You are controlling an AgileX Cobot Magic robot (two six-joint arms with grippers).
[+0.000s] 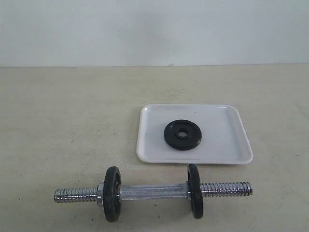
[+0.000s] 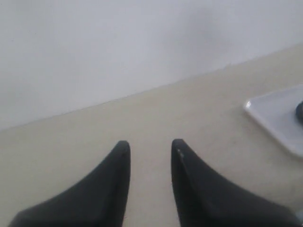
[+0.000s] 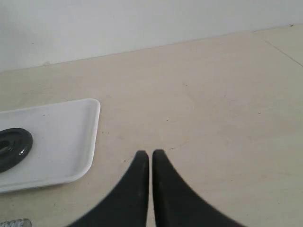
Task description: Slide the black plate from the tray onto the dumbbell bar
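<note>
The black plate (image 1: 183,135) lies flat in the middle of the white tray (image 1: 231,145). In front of the tray lies the chrome dumbbell bar (image 1: 153,192), with two black discs on it and only the right threaded end bare. Neither gripper shows in the exterior view. My left gripper (image 2: 150,147) is open over bare table, with the tray's corner (image 2: 274,118) off to one side. My right gripper (image 3: 150,156) is shut on nothing above the table beside the tray (image 3: 71,142), where the black plate (image 3: 12,149) shows at the picture's edge.
A pale wall (image 1: 154,29) rises behind the beige table (image 1: 58,121). One black disc (image 1: 112,194) sits left of the bar's grip and another (image 1: 195,190) right of it. The bar's threaded tip (image 3: 16,223) peeks into the right wrist view.
</note>
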